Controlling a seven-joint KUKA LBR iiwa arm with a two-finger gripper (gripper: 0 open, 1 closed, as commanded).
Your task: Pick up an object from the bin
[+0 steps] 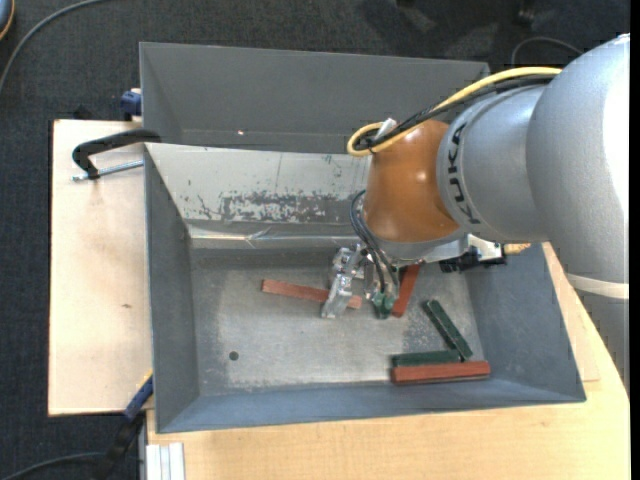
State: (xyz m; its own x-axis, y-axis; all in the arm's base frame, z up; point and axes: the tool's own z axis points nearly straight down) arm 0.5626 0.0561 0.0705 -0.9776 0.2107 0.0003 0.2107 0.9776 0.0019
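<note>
A flat red-brown stick (293, 290) lies on the floor of the grey bin (170, 268), a little toward 12 o'clock from the floor's middle. Its long axis runs nearly 9 to 3 o'clock, with the 9 o'clock end a touch nearer the far wall. Its 3 o'clock end meets the gripper (340, 303), so from the gripper you find the stick stretching away at 9 o'clock, lengthwise rather than crosswise. You cannot tell whether the gripper is open or closed, nor whether it has the stick's end in its hold, because the metal of the tool overlaps that end and hides where they meet. On this showing, any grasp would land on the stick's tip, not its middle.

Just at 3 o'clock from the gripper sit a small green piece (381, 306) and a tilted orange-red stick (405, 290), whose upper end is hidden under the arm's orange cover (405, 183). Farther out at 4 o'clock a dark green stick (446, 330) lies aslant. Near the front wall at 5 o'clock rests a red-brown bar (442, 370), with something dark green along its 9 o'clock half that you cannot make out clearly. The bulk of the arm (560, 138) covers the bin's 2 o'clock corner.
</note>
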